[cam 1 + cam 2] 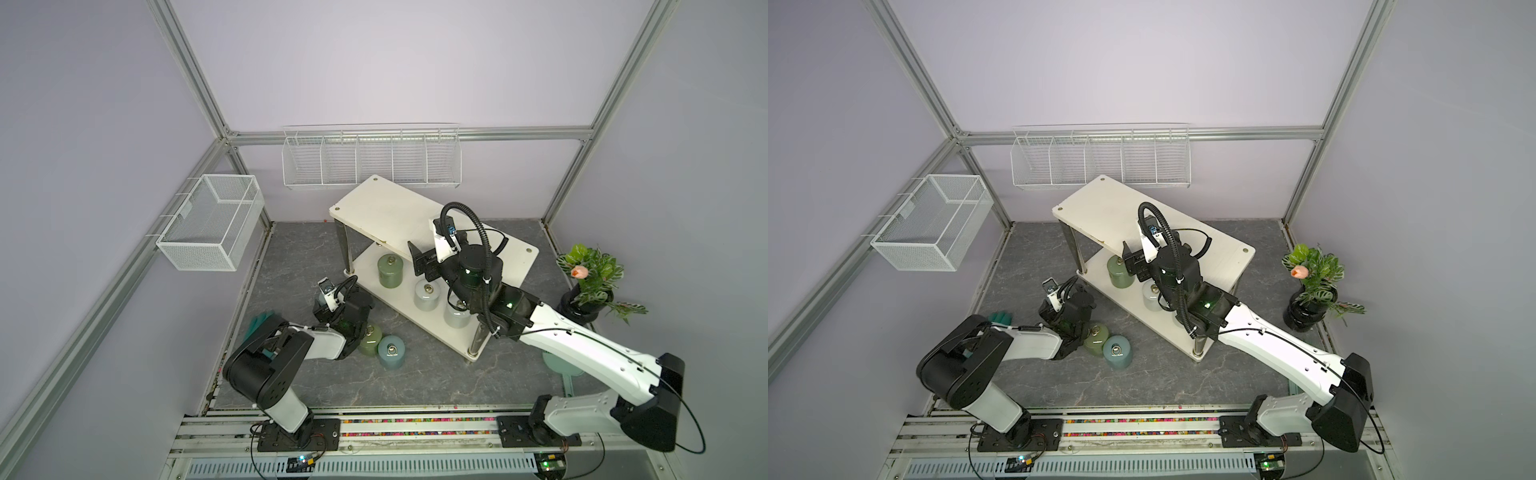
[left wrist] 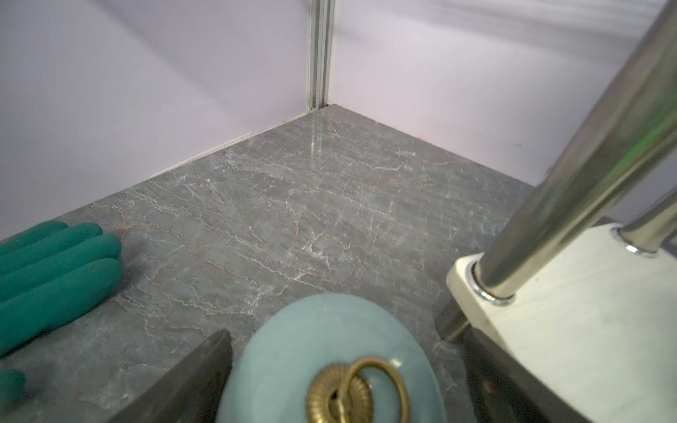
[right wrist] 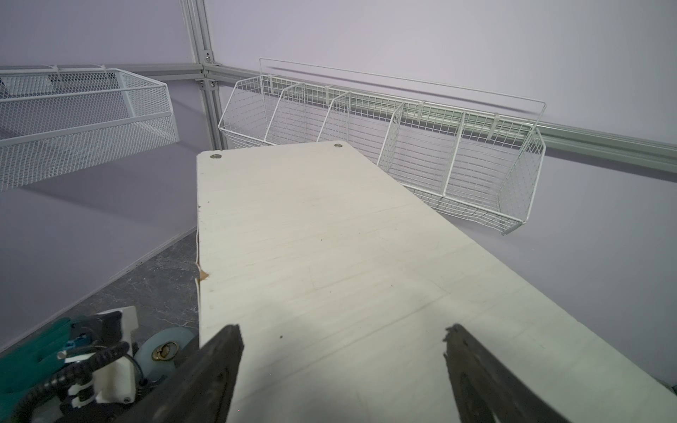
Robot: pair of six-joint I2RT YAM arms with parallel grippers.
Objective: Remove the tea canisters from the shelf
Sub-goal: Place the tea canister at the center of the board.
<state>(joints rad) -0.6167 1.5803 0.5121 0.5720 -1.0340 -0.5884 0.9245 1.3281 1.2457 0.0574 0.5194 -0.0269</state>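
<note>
Three canisters stand on the lower tier of the shelf (image 1: 386, 208): an olive green canister (image 1: 390, 270) at the left and two grey-white canisters (image 1: 428, 296) to its right. On the surface (image 1: 415, 382), near-left of the shelf, an olive canister (image 1: 369, 340) stands just beside a light blue canister (image 1: 391, 352). The left tool (image 2: 339, 331) is open, jaws either side of a second light blue canister (image 2: 293, 366) without touching it. The right tool (image 3: 342, 329) hovers open over the shelf's top board.

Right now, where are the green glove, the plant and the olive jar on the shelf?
green glove (image 2: 62, 263): in the left wrist view, its fingers.
plant (image 1: 602, 270): in a top view, its leaves.
olive jar (image 1: 388, 278): in a top view, its side wall.
</note>
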